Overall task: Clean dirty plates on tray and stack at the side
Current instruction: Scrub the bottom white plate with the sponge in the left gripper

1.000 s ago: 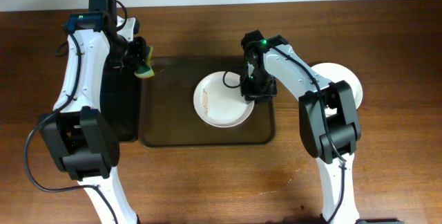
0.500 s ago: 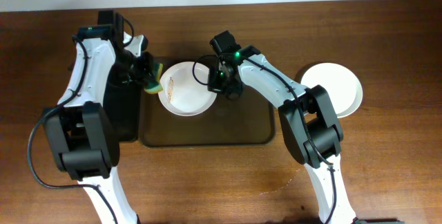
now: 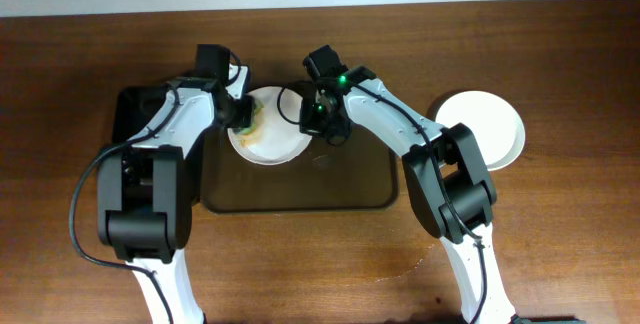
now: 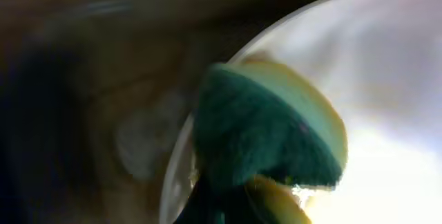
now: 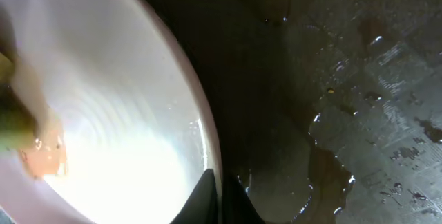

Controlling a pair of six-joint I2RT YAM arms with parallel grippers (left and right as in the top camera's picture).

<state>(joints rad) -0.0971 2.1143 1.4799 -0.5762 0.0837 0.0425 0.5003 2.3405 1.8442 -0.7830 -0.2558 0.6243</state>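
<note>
Two white plates show from above, and I cannot tell if a third one hides under either of them. Toward the left edge of the table (image 3: 560, 244) lies a black tray (image 3: 135, 114). Just beside it, the left pincer (image 3: 240, 114) is pinching a green and yellow sponge (image 3: 250, 117). The sponge is pressed on the left rim of the dirty plate (image 3: 272, 146). That plate is over the back left corner of the brown tray (image 3: 350, 184). The left wrist view is blurry, but it shows the green side of the sponge on the white rim. In the right wrist view an orange-brown smear (image 5: 43, 156) sits on the plate next to the sponge.

The right pincer (image 3: 320, 124) is pinching the right rim of the dirty plate, its two fingers close together at the edge. The tray floor beside it has water (image 5: 324, 162) on it. Past the right edge of the brown tray, on the bare table near its back edge, rests the other plate (image 3: 488, 129), which looks clean.

The dirty plate looks hard, thin and light, and I think it could chip or crack if it fell. It is likely wet and slippery too. The rim is the only part thin enough to fit between two fingers, so that is where to hold it, and firmly. The sponge is soft and squashes, so it is best held around its middle.
</note>
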